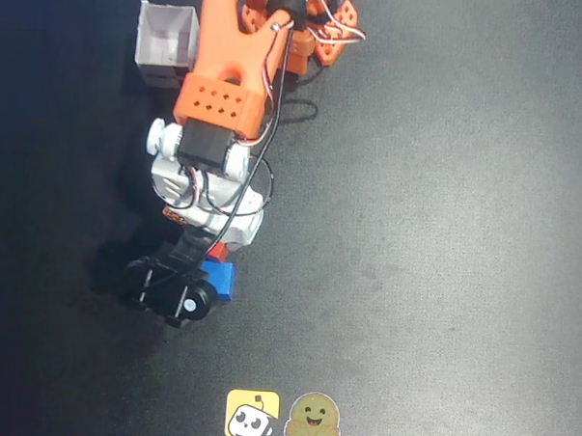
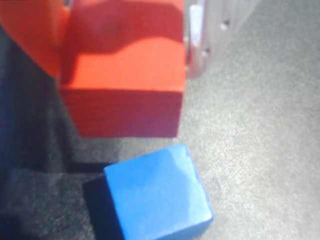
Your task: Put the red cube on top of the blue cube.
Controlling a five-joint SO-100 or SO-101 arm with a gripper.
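- One red cube (image 2: pixel 122 80) fills the top of the wrist view, held between an orange finger (image 2: pixel 30 35) at its left and a pale finger (image 2: pixel 197 45) at its right, so the gripper (image 2: pixel 120 50) is closed on it about a cube's width.
- One blue cube (image 2: pixel 157 197) sits on the dark mat (image 2: pixel 260 150) below the red one in that view, turned at a slight angle and casting a shadow to its left; the red cube looks to be above it and offset, not resting on it.
- From overhead only a sliver of red (image 1: pixel 217 248) shows under the wrist, right beside the blue cube (image 1: pixel 221 278), which peeks out to the right of the black gripper end (image 1: pixel 169 290).
- Two stickers lie near the bottom edge of the overhead view: a yellow one (image 1: pixel 252 414) and an olive smiley (image 1: pixel 312 420) side by side, apart from the cubes.
- One white box (image 1: pixel 166 41) stands open at the top left, well away from the cubes, beside the arm's upper link.
- The orange arm (image 1: pixel 225 80) reaches down the overhead view from its base (image 1: pixel 318 31) at the top, with the white wrist section (image 1: pixel 207 190) bent over the cubes and hiding most of them.
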